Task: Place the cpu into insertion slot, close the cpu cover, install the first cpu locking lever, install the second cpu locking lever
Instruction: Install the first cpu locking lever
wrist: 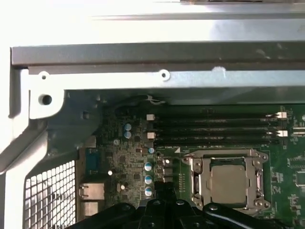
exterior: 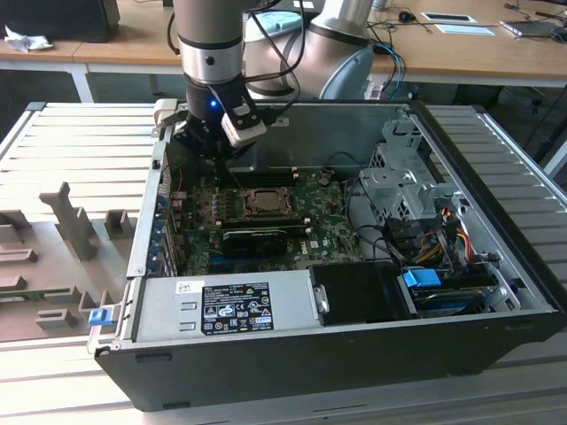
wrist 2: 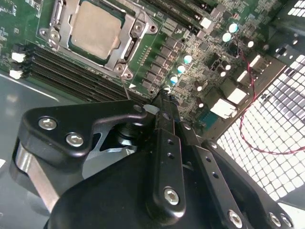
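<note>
**mobo_mike:** so where's the cpu (exterior: 264,202) at, in the gripper or in the board?

**benchrat:** in the board. It's sitting flat in the socket in the middle of the motherboard (exterior: 332,226), dull silver top facing up. In both wrist views the cpu cover (wrist 2: 127,47) is lying down around it, and the chip shows through the square window.

**mobo_mike:** and the gripper (exterior: 215,158)?

**benchrat:** fingers pressed together, nothing between them. In the exterior view it hangs inside the open computer case (exterior: 496,266), over the board on the exterior view's left of the socket, close to the case's back wall. In the second wrist view its tip is just beside one corner of the socket frame, off the chip itself. Can't tell if it's actually touching the board.

**mobo_mike:** levers latched?

**benchrat:** honestly can't tell. There's a thin wire bit right by that socket corner in the second wrist view, but I can't make out how it sits.

**mobo_mike:** what else is around?

**benchrat:** black memory slots (wrist: 214,126) run in rows along one side of the socket, between it and the case wall. A silver power supply (exterior: 221,305) lies along the case side nearest the exterior camera. The whole case sits on a slatted grey bench (exterior: 80,142), with some grey fixture blocks (exterior: 75,226) beside it on the exterior view's left.
</note>
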